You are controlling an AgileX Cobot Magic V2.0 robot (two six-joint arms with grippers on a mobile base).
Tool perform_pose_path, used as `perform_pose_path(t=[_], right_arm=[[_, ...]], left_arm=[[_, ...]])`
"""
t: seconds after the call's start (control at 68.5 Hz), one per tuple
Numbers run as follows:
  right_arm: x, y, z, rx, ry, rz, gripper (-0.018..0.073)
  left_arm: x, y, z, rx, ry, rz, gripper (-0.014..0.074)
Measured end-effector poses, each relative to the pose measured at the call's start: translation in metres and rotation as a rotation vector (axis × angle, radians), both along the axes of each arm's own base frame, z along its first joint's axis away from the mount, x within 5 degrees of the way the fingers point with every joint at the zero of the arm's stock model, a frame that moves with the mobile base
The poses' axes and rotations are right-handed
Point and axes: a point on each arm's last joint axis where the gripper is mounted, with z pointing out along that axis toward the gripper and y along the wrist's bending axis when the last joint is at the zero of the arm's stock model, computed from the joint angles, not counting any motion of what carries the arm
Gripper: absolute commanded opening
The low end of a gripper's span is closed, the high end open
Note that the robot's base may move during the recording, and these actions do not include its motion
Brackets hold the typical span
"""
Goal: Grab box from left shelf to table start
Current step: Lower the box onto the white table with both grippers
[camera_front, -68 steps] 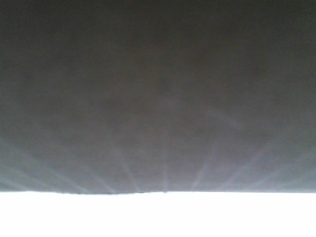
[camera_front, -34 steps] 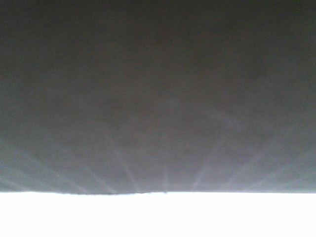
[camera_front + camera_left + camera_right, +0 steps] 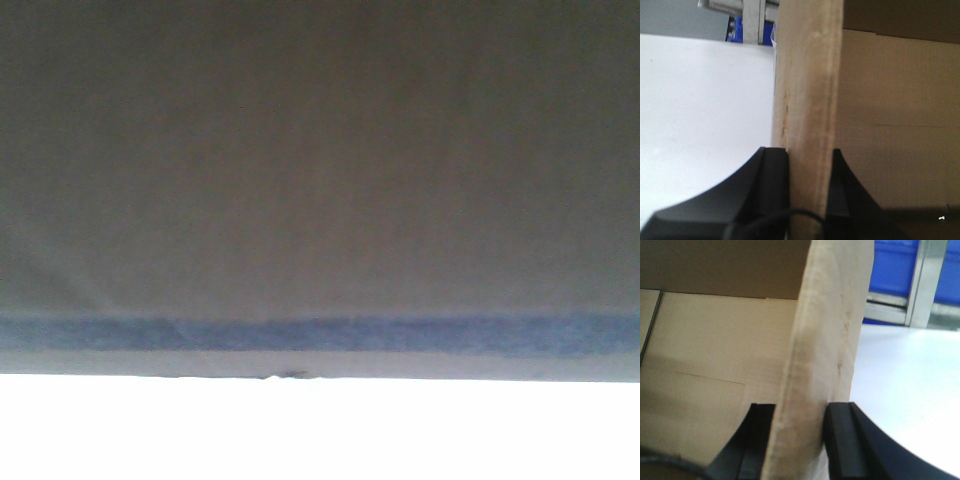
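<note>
Box (image 3: 807,100): sitting low over the white bench (image 3: 705,110), contact unclear. Left fingers (image 3: 772,185) and right fingers (image 3: 840,440) are each pinching a side wall. Step, likely: setting down. Next: lowering evenly, then opening.

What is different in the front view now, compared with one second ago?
The box face has shifted: its lower edge sits slightly higher, and a bluish band now shows just above it. The white table strip below stays as it was.
</note>
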Motion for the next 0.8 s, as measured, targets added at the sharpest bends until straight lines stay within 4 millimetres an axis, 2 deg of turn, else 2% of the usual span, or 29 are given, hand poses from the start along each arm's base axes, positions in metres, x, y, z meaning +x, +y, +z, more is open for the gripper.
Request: perform_pose_path(t=[0.146,0.263,0.35,0.467,0.613,0.803], right_arm=[[0.045,-0.002,0.015,-0.025,0.146,-0.007,0.0059],[0.093,-0.004,0.018,-0.05,0.284,-0.016,0.0059],[0.126,-0.005,0.01,-0.065,0.384,-0.023,0.0059],[0.167,-0.007,-0.013,-0.087,0.509,-0.017,0.0059],[0.199,-0.008,-0.034,-0.104,0.579,-0.008,0.0059],[0.221,-0.008,-0.049,-0.098,0.606,-0.01,0.0059]], left_arm=[[0.048,-0.014,0.013,0.041,0.132,0.006,-0.0092],[0.092,-0.026,0.014,0.068,0.235,0.009,-0.0092],[0.122,-0.035,0.004,0.09,0.314,0.011,-0.0092],[0.154,-0.042,-0.013,0.112,0.412,0.025,-0.0092],[0.185,-0.043,-0.033,0.103,0.496,0.063,-0.0092],[0.214,-0.042,-0.053,0.073,0.561,0.088,-0.009]])
